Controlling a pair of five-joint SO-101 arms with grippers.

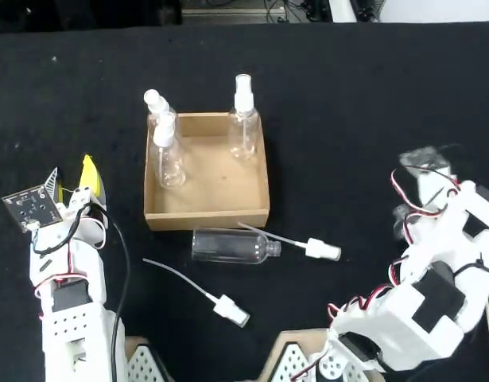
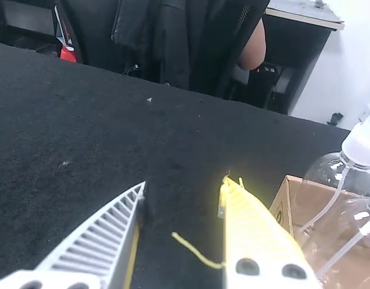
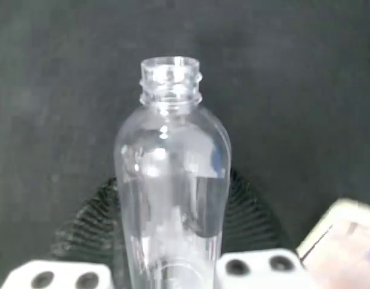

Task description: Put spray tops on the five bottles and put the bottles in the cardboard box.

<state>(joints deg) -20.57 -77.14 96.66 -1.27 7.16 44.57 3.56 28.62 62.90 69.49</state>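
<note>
The cardboard box [image 1: 206, 216] holds three upright clear bottles with white spray tops: two at its left side [image 1: 168, 155] [image 1: 158, 107] and one at its far right corner [image 1: 244, 127]. A topless bottle [image 1: 232, 245] lies on the table just in front of the box. Two loose spray tops with long tubes lie nearby, one to the right of that bottle [image 1: 320, 249] and one nearer the front [image 1: 228, 309]. My right gripper [image 3: 172, 223] is shut on another topless bottle [image 3: 169, 156] at the far right of the table [image 1: 419, 163]. My left gripper [image 2: 181, 183] stands open over bare table, left of the box [image 2: 287, 198].
The table is covered in black cloth. Both arm bases stand at the front edge. In the left wrist view, a chair draped with dark clothing and a desk stand beyond the table's far edge.
</note>
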